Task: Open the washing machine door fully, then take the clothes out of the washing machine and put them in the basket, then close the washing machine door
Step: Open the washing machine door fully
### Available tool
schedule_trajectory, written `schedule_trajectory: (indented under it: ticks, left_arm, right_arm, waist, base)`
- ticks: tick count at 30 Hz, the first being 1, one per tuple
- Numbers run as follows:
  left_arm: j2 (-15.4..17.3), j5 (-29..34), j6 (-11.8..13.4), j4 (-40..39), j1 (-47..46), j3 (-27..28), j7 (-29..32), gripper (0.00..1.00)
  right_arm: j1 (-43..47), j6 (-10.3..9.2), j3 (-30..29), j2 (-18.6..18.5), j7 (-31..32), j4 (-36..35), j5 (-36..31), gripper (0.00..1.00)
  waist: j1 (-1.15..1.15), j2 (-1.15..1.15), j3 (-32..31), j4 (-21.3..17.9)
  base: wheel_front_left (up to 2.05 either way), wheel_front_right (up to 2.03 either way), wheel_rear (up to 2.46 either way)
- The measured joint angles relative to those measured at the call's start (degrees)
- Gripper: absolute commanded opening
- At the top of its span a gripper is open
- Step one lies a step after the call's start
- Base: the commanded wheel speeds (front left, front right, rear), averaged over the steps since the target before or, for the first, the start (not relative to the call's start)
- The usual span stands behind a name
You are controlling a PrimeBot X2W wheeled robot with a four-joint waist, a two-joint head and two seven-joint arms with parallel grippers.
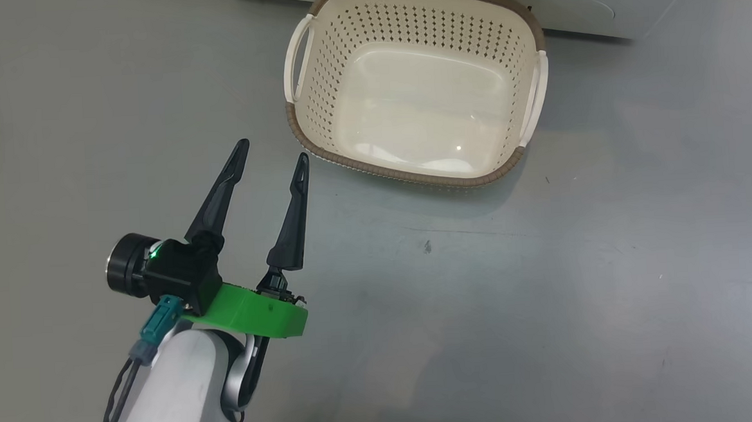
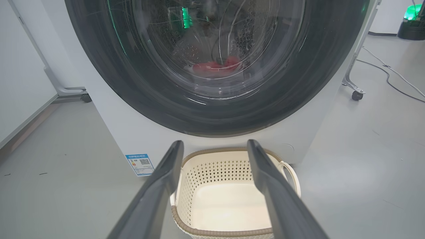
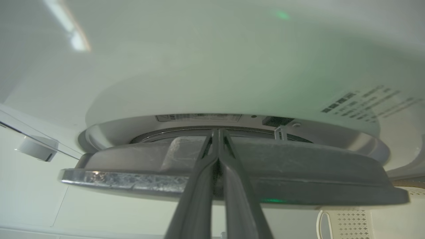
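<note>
- Left gripper (image 1: 272,151): two long black fingers, tapering to sharp points.
- Bright green bracket (image 1: 253,314) at their base; black round housing (image 1: 128,266) at nine o'clock, with a tiny green light (image 1: 153,252).
- Pale grey forearm (image 1: 167,395), teal connector (image 1: 161,319), dark cable (image 1: 116,395) at seven o'clock.
- Right gripper (image 3: 217,131): matte dark-grey fingers.

No words or numbers can be read here; all the print is too small or too blurry.

In the left wrist view, a small blue-edged sticker (image 2: 139,163) sits low on the white front of the washing machine (image 2: 109,126), near its left corner. It has a little black square code (image 2: 144,161) and tiny lines of print.

In the right wrist view, a long pale strip label (image 3: 198,117) sits by the round opening. Rows of dark print (image 3: 362,99) stand on the white face to the right.
</note>
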Motion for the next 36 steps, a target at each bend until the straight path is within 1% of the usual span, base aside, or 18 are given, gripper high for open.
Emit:
schedule_trajectory:
  ticks: [3, 12, 20, 22, 28, 30, 36]
  left_arm:
    - [-0.1, 0.0, 0.0, 0.0, -0.2, -0.1, 0.0, 1.00]
    - [-0.2, -0.5, 0.0, 0.1, -0.7, -0.2, 0.0, 1.00]
    - [-0.2, -1.0, 0.4, 0.4, -1.1, -0.4, 0.0, 1.00]
    - [-0.2, -1.0, 0.5, 0.6, -1.1, -0.4, 0.0, 1.00]
    - [-0.2, -1.2, 0.5, 1.4, -1.1, -0.7, 0.0, 1.00]
    - [-0.2, -1.2, 0.8, 1.4, -1.1, -0.6, 0.0, 1.00]
    - [-0.2, -1.3, 0.9, 1.8, -1.1, -0.6, 0.0, 1.00]
  right_arm:
    - [-1.1, -0.49, 0.5, -0.1, 1.2, 1.1, 0.1, 0.00]
    - [-4.1, -0.59, 0.9, -0.9, 4.1, 4.4, 1.0, 0.00]
    - [-4.8, -0.45, 1.1, -1.8, 9.1, 6.6, 4.4, 0.00]
    - [-4.8, -0.49, 1.3, -1.8, 11.2, 7.3, 5.5, 0.00]
    - [-4.6, -0.43, 1.7, -1.6, 14.3, 8.9, 6.6, 0.00]
    - [-4.3, -0.29, 1.9, -1.5, 15.1, 9.2, 6.9, 0.00]
    - [-1.8, 1.61, 2.6, -1.4, 17.8, 9.9, 8.0, 0.00]
  waist:
    - [0.00, 0.00, 0.4, 0.4]
    - [-0.01, 0.00, 1.0, 0.8]
    - [-0.01, 0.00, 0.6, 0.8]
    - [-0.01, 0.00, 0.3, 0.5]
    - [-0.01, 0.00, -0.5, 0.1]
    - [-0.01, 0.00, -0.8, -0.1]
    - [-0.01, 0.00, -2.1, -0.7]
  base:
    - [0.00, 0.00, 0.00]
    - [0.00, 0.00, 0.00]
    - [0.00, 0.00, 0.00]
    - [0.00, 0.00, 0.00]
    - [0.00, 0.00, 0.00]
    - [0.00, 0.00, 0.00]
    - [0.00, 0.00, 0.00]
